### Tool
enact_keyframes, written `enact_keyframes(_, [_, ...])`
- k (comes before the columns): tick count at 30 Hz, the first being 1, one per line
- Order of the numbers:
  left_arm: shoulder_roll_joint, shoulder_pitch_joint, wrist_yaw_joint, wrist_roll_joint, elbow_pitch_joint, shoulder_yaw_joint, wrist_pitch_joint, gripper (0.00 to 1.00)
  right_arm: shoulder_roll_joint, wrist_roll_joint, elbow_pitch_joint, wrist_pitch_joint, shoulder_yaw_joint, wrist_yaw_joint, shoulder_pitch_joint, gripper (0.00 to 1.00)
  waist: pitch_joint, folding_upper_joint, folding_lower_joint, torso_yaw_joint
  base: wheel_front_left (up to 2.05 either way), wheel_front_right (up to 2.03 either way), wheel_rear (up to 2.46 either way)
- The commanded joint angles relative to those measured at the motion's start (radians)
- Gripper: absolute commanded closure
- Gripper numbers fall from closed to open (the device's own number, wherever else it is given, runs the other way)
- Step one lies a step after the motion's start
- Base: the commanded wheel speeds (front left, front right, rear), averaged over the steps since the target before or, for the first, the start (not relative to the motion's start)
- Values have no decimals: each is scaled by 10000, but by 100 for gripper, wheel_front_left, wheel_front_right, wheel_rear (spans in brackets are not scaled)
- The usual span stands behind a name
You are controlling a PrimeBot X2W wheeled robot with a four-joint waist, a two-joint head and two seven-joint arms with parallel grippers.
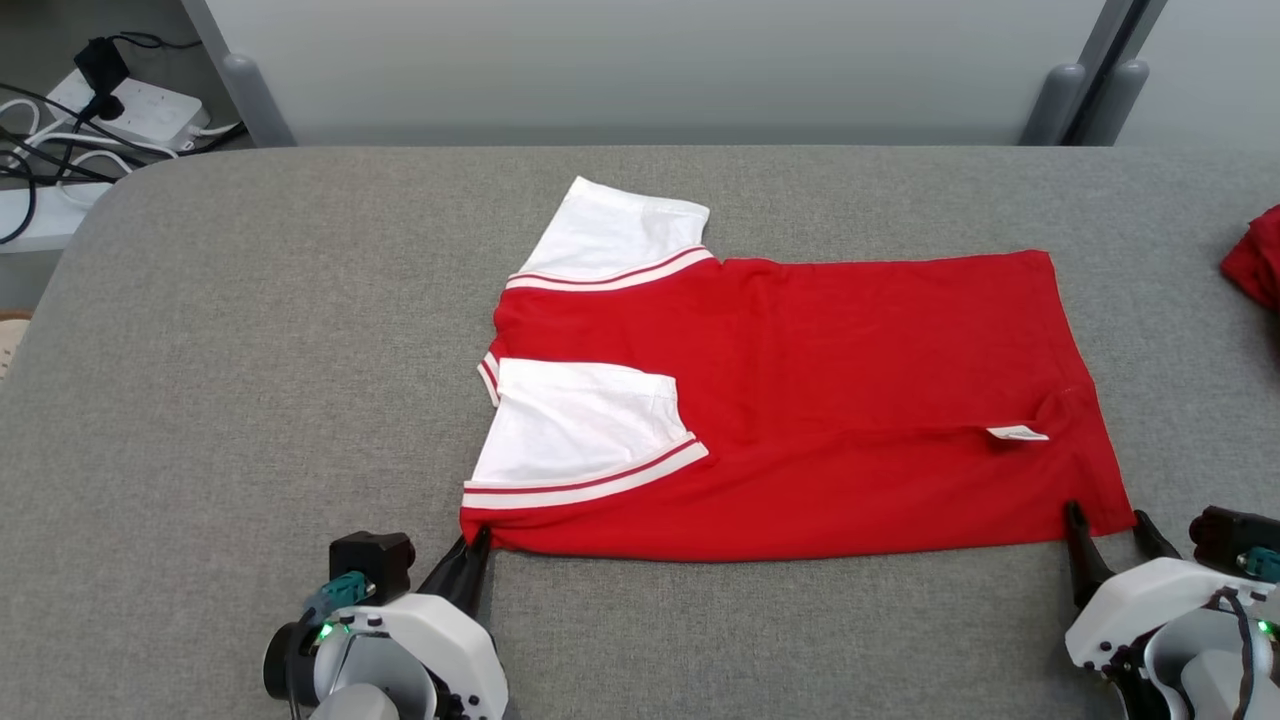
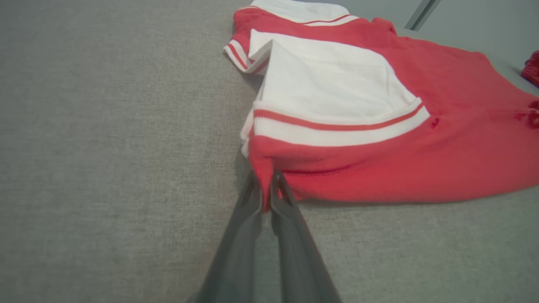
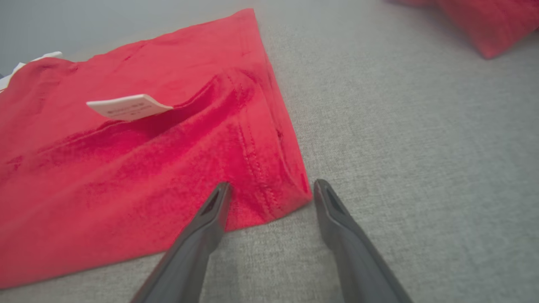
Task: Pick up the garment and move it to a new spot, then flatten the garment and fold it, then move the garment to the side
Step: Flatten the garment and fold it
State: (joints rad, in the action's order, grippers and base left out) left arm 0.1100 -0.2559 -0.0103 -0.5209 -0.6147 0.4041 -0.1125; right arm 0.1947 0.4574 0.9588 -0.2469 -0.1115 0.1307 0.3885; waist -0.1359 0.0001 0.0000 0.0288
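Found the garment (image 1: 800, 400), a red shirt with white sleeves, spread flat at the middle of the grey padded table (image 1: 250, 350), collar end to the left and hem to the right. Noted the near sleeve (image 1: 575, 420) folded in over the red body and the far sleeve (image 1: 615, 235) sticking out toward the far side. Recorded a small white label (image 1: 1017, 433) on the red cloth near the right hem. Checked the left gripper (image 1: 478, 545) at the near left corner of the garment: fingers pressed together, pinching a pleat of red cloth at that corner. Checked the right gripper (image 1: 1105, 525) at the near right corner: jaws spread wide, one fingertip (image 3: 221, 195) at the near edge of the hem, the other on bare table just right of the corner, corner lying between them, nothing gripped. Logged a second red cloth (image 1: 1255, 255) at the far right of the table, well apart from the garment, and a white power strip (image 1: 130, 105) with cables beyond the far left corner.
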Motion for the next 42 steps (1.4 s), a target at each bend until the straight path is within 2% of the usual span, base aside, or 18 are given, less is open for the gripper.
enact_keyframes(1, [169, -489, -116, 23, 316, -290, 19, 100, 128, 134, 81, -70, -316, 0, 318, 0, -57, -1, 0, 19, 0, 0, 0])
enact_keyframes(3, [192, -480, -141, 23, 420, -263, 75, 100, 103, 334, 393, -62, -442, 0, 501, 45, -101, -1, 0, 16, 0, 0, 0])
enact_keyframes(6, [240, -445, -165, 15, 540, -228, 153, 100, 93, 564, 777, -52, -681, 0, 725, 93, -122, -1, 0, 1, 0, 0, 0])
enact_keyframes(7, [255, -427, -177, 13, 572, -218, 173, 100, 102, 613, 872, -56, -775, 0, 775, 100, -114, -1, 0, -6, 0, 0, 0])
enact_keyframes(20, [543, 357, -503, -191, 1271, -289, 462, 100, 512, 1236, 751, -141, -1532, 0, 141, 100, 278, -1, 0, -125, 0, 0, 0])
enact_keyframes(33, [1130, 2304, -1475, -439, 3656, -363, 1683, 100, 1114, 1629, -478, -134, -1690, 0, -1116, 100, 436, -1, 0, -329, 0, 0, 0])
enact_keyframes(42, [1517, 3340, -2088, -597, 5247, -432, 2537, 100, 1419, 1968, -1150, 470, -1763, 0, -1727, 100, 359, -1, 0, -285, 0, 0, 0])
